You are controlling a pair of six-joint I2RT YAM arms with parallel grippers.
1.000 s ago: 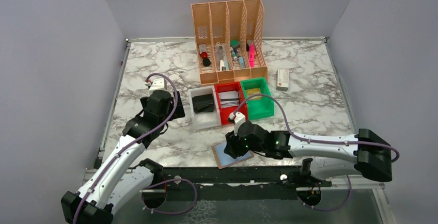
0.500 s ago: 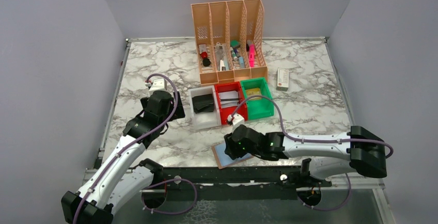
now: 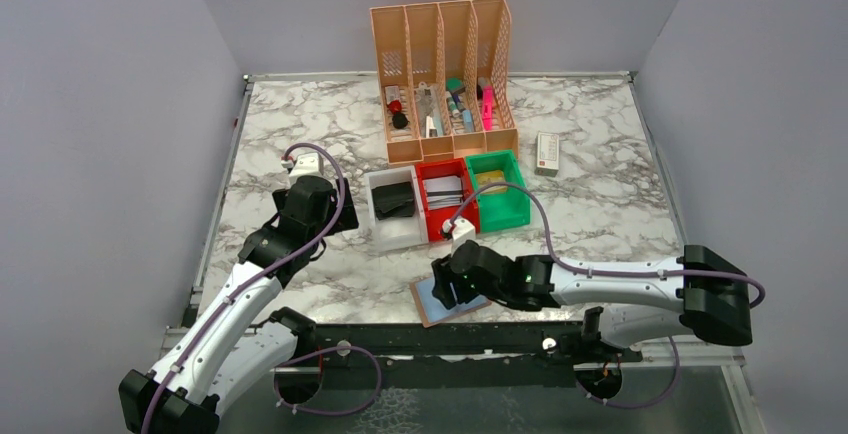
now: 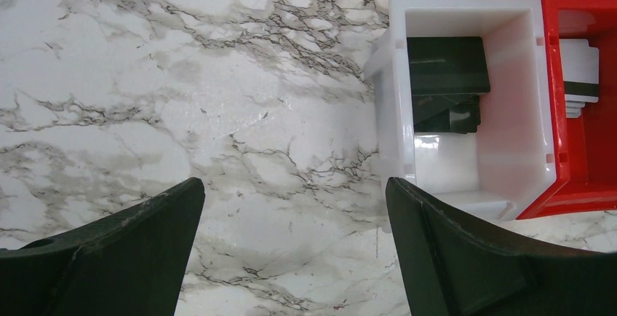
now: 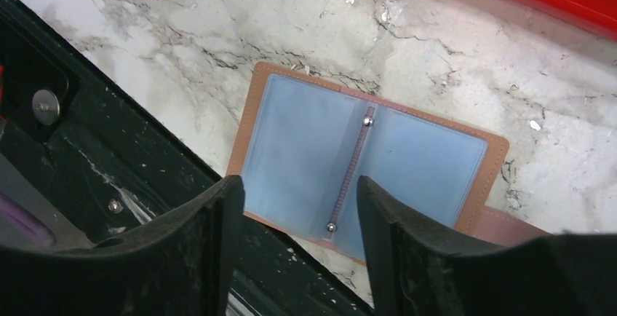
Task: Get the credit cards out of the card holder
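The tan-brown card holder (image 3: 428, 301) lies open and flat at the table's near edge, partly over the black rail. In the right wrist view the holder (image 5: 251, 112) shows two bluish faces (image 5: 305, 141) either side of a studded spine; I cannot tell whether they are credit cards or empty sleeves. My right gripper (image 5: 295, 185) is open and empty just above the holder's near left half, and also shows in the top view (image 3: 450, 286). My left gripper (image 4: 293, 185) is open and empty over bare marble left of the white bin, and also shows in the top view (image 3: 340, 216).
A white bin (image 4: 396, 97) holds dark flat rectangular things (image 4: 445, 76). A red bin (image 3: 440, 216) with pale cards and a green bin (image 3: 505, 209) stand beside it. A peach file organiser (image 3: 440, 54) and a small white box (image 3: 547, 152) are farther back. The black rail (image 5: 87, 148) borders the near edge.
My right gripper has shifted a little to the left over the open holder. The left arm and the holder have not moved.
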